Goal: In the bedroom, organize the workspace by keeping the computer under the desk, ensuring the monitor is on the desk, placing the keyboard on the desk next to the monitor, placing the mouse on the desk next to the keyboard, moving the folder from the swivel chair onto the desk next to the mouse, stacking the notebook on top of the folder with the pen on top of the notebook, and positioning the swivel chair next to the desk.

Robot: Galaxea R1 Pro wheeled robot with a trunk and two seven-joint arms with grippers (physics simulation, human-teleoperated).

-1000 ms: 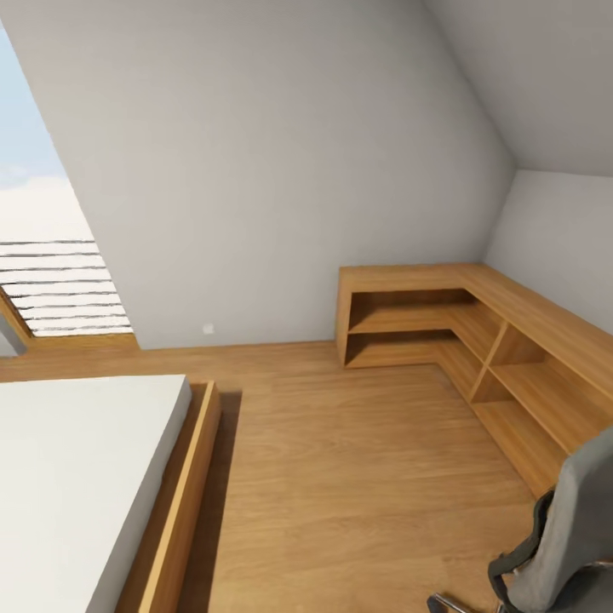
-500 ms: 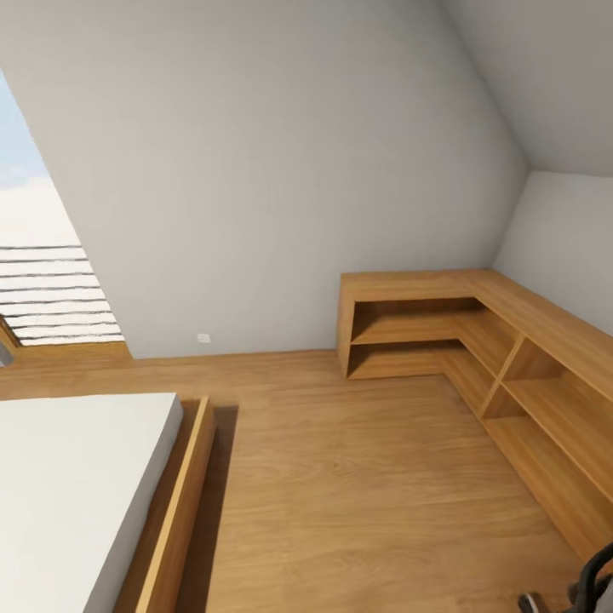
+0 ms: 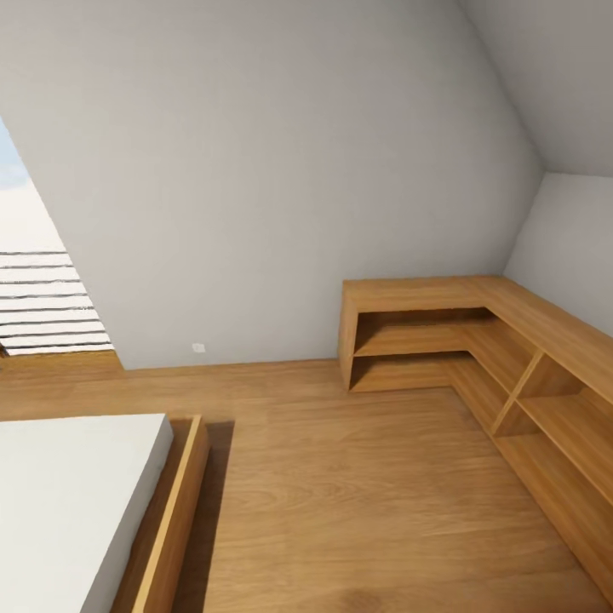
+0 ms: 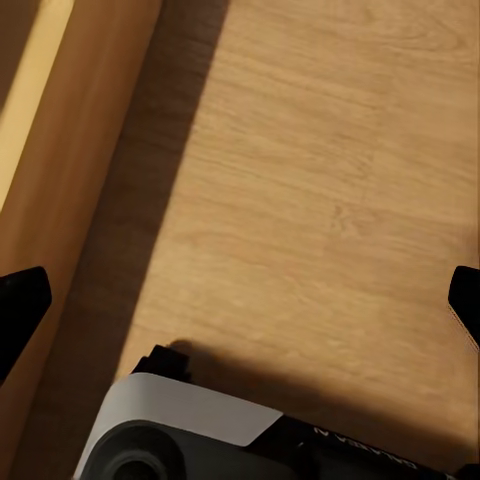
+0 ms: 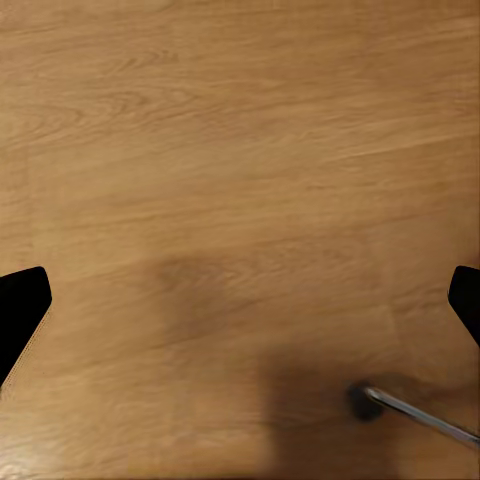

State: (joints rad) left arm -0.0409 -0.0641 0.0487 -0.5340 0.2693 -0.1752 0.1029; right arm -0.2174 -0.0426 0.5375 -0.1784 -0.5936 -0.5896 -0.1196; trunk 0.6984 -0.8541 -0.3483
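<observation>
Both arms are hanging over the light wood floor (image 3: 358,494), jaws spread wide and empty. A chrome chair leg on its castor (image 5: 405,408), likely the swivel chair's, is showing; it should roll easily, pushed by its back.

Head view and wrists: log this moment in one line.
phase: in transit | ahead: shelf unit, bed | left gripper: open, empty | right gripper: open, empty

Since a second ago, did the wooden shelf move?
No. The shelf sits in the same corner, as far from the wall socket as before. The whole picture shifted together, so the camera moved, not the shelf.
</observation>
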